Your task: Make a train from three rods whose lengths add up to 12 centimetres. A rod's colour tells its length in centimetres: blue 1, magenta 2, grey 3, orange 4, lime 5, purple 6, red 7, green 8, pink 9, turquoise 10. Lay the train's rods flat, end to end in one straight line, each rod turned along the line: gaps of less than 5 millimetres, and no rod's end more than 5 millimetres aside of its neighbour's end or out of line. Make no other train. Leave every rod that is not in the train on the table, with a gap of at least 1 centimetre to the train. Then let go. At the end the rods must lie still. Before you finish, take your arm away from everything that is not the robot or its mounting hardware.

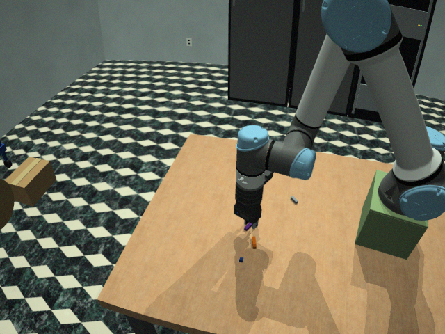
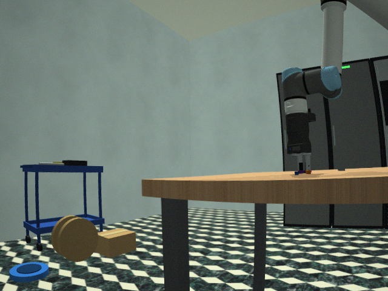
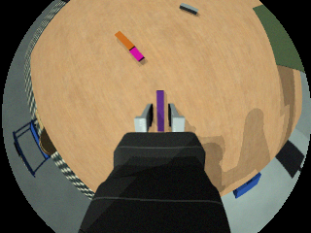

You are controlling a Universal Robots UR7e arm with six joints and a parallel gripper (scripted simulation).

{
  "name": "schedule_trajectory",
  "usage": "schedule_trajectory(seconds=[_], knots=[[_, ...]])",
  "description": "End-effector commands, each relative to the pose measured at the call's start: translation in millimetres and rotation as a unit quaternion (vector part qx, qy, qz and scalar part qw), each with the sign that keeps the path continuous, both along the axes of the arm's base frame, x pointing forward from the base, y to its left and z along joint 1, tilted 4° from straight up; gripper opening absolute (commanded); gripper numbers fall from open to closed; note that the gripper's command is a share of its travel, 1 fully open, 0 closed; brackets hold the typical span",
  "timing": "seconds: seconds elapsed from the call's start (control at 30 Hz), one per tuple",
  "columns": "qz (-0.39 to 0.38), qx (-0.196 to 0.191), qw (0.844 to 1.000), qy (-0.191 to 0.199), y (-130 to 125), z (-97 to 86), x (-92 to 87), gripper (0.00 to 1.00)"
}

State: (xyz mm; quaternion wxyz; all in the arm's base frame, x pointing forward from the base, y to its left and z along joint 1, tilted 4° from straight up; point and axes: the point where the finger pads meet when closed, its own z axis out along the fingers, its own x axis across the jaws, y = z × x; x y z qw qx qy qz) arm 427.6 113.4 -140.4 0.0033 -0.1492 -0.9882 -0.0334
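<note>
My gripper [image 1: 250,225] [image 2: 304,169] [image 3: 160,110] is partly open, low at the table, with its fingers on both sides of a purple rod [image 1: 247,227] [image 3: 160,98]. Gaps show between the rod and both fingers in the wrist view. An orange rod [image 1: 254,242] [image 2: 308,171] [image 3: 124,40] and a magenta rod [image 3: 137,53] lie end to end in about one line, away from the purple rod and at an angle to it. I cannot make out the magenta rod in the top view. A small blue rod [image 1: 240,259] [image 2: 296,173] lies apart; it is hidden in the wrist view.
A grey rod [image 1: 294,200] [image 2: 341,170] [image 3: 189,9] lies well apart from the others. The arm stands on a green block [image 1: 389,229] [image 3: 282,39] at the right of the wooden table [image 1: 186,216] [image 2: 219,191]. The arm's shadows fall across the table.
</note>
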Motion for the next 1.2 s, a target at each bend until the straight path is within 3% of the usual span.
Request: schedule_trajectory(seconds=[0.0, 0.3, 0.33, 1.17], knots=[[0.0, 0.0, 1.0, -0.001, 0.0, 0.4, 0.5, 0.54], [0.0, 0.0, 1.0, -0.001, 0.0, 0.4, 0.5, 0.54], [0.0, 0.0, 1.0, -0.001, 0.0, 0.4, 0.5, 0.24], [0.0, 0.0, 1.0, -0.001, 0.0, 0.4, 0.5, 0.24]])
